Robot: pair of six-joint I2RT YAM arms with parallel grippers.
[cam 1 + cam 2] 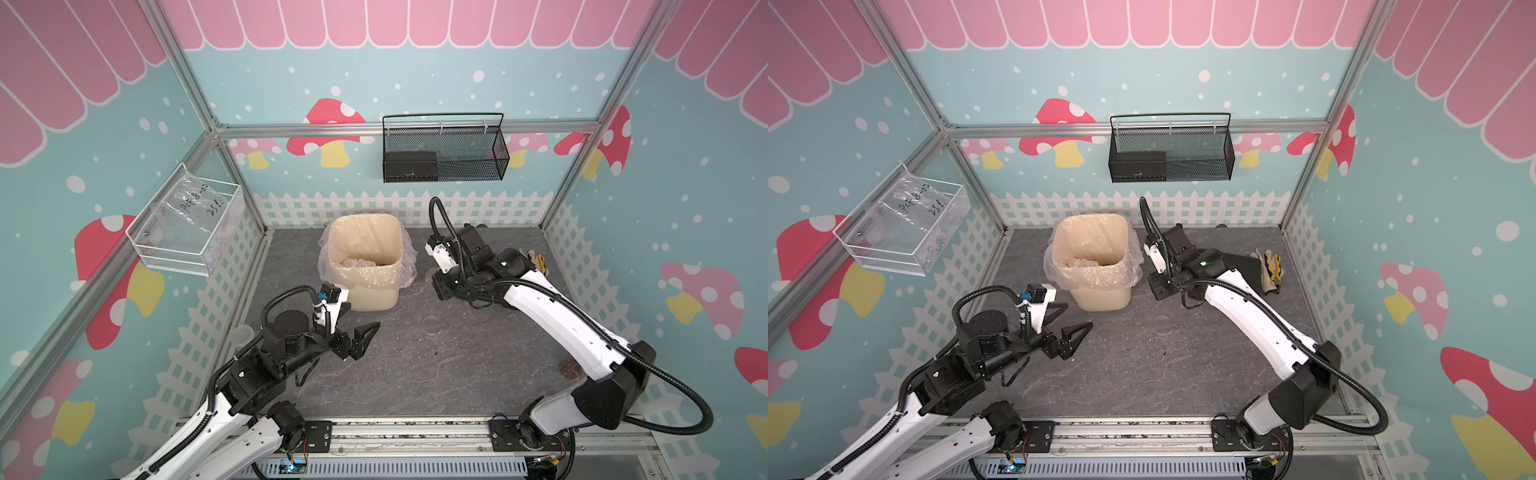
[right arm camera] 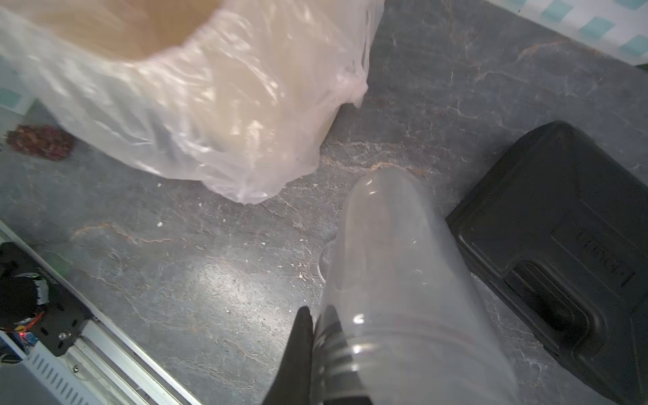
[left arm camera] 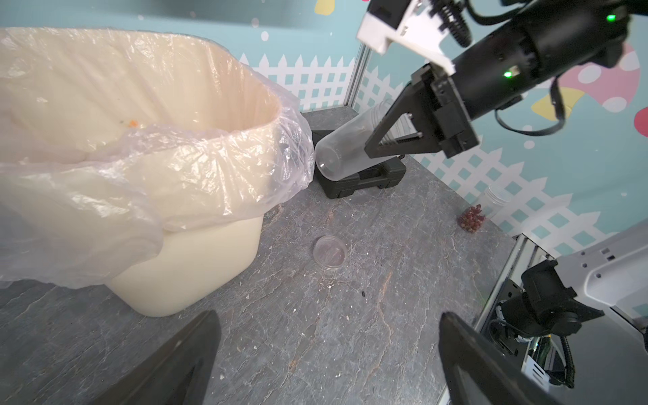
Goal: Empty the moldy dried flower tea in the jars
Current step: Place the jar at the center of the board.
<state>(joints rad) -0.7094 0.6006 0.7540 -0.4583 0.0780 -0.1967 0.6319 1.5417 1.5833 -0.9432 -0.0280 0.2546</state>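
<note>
Clear plastic jar (image 3: 335,156) tilts in the right pincer (image 3: 380,140) beside cream bin (image 3: 196,270).

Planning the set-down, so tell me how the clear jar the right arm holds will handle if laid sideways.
Probably light: the jar looks empty and thin-walled. Its smooth round wall would likely roll on the flat table. Glossy plastic gripped near the neck by the right fingers may slip or pivot.

Tilted jar (image 3: 337,156) between right fingers (image 3: 394,131)
</note>
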